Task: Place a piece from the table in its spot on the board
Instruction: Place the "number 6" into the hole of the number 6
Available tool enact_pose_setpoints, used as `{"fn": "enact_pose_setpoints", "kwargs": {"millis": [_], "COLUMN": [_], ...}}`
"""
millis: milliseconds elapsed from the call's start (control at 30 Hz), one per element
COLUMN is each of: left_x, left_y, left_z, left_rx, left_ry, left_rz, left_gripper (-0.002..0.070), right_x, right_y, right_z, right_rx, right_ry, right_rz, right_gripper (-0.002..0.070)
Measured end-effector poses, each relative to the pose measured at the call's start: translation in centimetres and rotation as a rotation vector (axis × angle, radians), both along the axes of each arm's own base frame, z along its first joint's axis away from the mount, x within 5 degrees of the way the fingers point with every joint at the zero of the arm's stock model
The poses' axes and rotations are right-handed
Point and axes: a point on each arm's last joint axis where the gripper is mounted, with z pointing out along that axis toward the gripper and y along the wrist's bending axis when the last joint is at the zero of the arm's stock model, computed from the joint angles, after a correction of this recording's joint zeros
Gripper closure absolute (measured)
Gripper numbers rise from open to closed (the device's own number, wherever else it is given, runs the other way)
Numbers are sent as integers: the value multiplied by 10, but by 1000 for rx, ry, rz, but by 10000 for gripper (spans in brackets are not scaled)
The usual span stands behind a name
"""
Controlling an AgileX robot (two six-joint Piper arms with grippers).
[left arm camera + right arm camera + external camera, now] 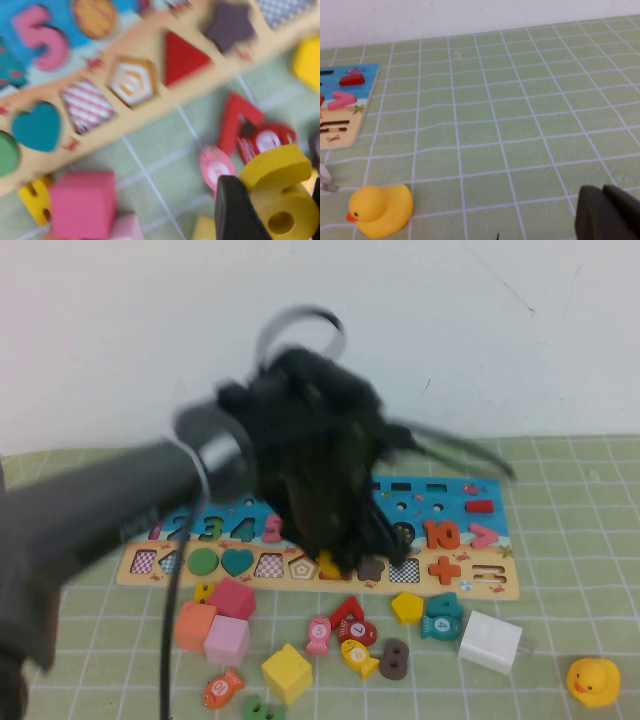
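Note:
My left gripper (276,212) is shut on the piece (280,200), a bright yellow numeral 6, held off the table (570,540) between dark fingers (235,210). In the high view the left gripper (335,555) is blurred and hangs over the board's (490,585) tan strip, with a bit of yellow (329,565) at its tip. The board (165,107) shows its shape cut-outs and a pink 5 (40,40). My right gripper (607,215) is held well above bare cloth, away from the board's end (362,95), its fingers together and empty.
Loose pieces lie in front of the board: pink cubes (230,598), an orange cube (195,625), a yellow cube (287,672), a red 7 (347,612), several fish (358,655), a white block (490,640). A yellow duck (593,681) sits at the front right.

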Motion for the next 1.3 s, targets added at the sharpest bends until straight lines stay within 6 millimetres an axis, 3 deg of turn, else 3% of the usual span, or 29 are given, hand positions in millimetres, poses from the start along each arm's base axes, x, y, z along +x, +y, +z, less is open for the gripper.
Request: {"fn": "enact_pose_setpoints", "kwargs": {"millis": [200, 333, 867, 1133, 1300], "left_x": [53, 72, 95, 105, 109], "left_y": [33, 50, 47, 44, 43], "left_z": [8, 2, -51, -55, -73], "left_rx": [-138, -159, -106, -134, -119], "left_ry": [44, 55, 63, -29, -10], "left_rz": [162, 217, 142, 134, 124], "left_gripper": [412, 412, 412, 412, 412], "right_x": [0, 0, 0, 0, 0], "right_y": [0, 0, 0, 0, 0], "right_z": [0, 0, 0, 0, 0], "right_rx": [0, 0, 0, 0, 0], "right_ry": [0, 0, 0, 0, 0], "right_rz": [0, 0, 0, 0, 0], "right_gripper": [678, 678, 678, 678, 678]}}
